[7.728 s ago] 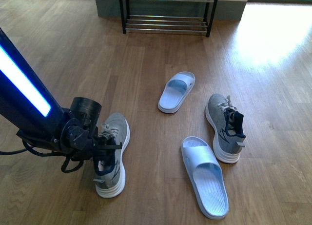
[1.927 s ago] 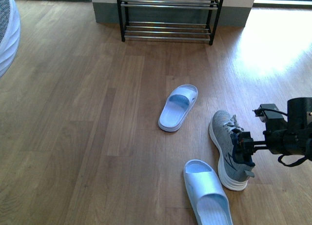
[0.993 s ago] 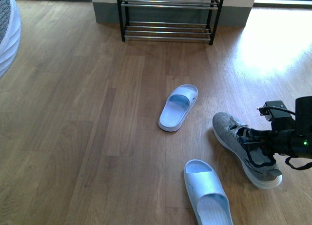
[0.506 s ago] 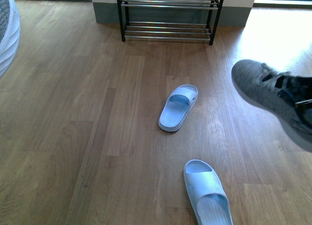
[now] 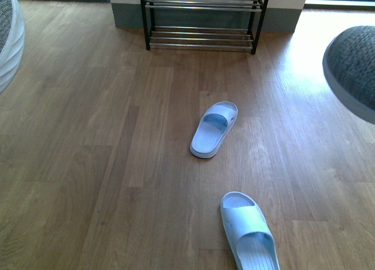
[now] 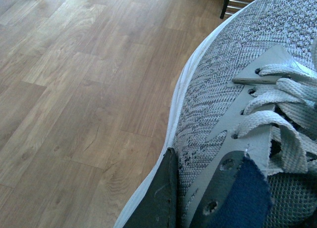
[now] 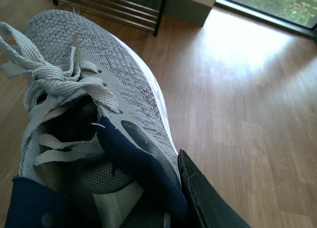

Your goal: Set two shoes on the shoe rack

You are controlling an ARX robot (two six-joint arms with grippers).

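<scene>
Both grey knit sneakers are held off the floor. In the front view only the white-soled edge of one sneaker (image 5: 8, 36) shows at the far left, and the other sneaker's toe (image 5: 351, 71) at the right edge. The left wrist view has my left gripper (image 6: 198, 191) shut on the side wall of its sneaker (image 6: 223, 94), one dark finger (image 6: 162, 198) outside. My right gripper (image 7: 166, 191) is shut on the collar of its sneaker (image 7: 104, 65), with a finger (image 7: 203, 196) outside. The shoe rack (image 5: 202, 18) stands at the far wall with nothing on its visible shelves.
Two pale blue slippers lie on the wooden floor, one (image 5: 214, 129) mid-room and one (image 5: 249, 235) near the front. A grey wall base runs behind the rack. Bright sunlight falls on the floor at the right (image 5: 319, 41).
My right gripper took the right sneaker off the floor and lifted it up and rightward; only its toe now shows. The left sneaker stays held high at the left edge.
</scene>
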